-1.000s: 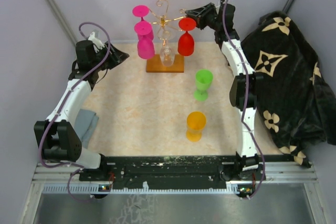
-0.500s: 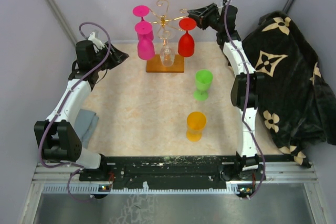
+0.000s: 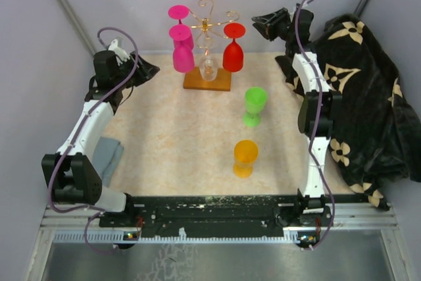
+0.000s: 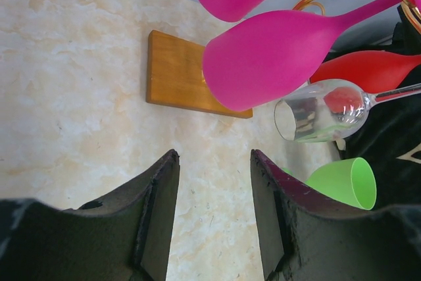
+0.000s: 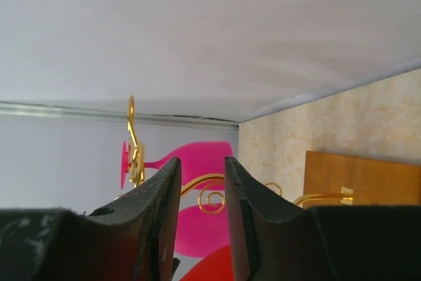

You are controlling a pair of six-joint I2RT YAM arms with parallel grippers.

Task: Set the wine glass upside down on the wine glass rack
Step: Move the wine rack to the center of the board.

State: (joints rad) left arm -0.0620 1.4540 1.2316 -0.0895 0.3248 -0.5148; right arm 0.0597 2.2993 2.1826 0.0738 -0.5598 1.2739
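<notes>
Gaping right end effector (image 5: 200,179), wrist view

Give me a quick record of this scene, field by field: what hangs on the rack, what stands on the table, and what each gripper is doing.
rack: wine glass rack, far side of the table
hanging upside down: two pink glasses, red glass, clear glass
standing upright: green glass, orange glass
left gripper: open, empty, left of the rack
right gripper: open, empty, right of the red glass, apart from it
other: black patterned cloth at right, grey cloth at left
</notes>
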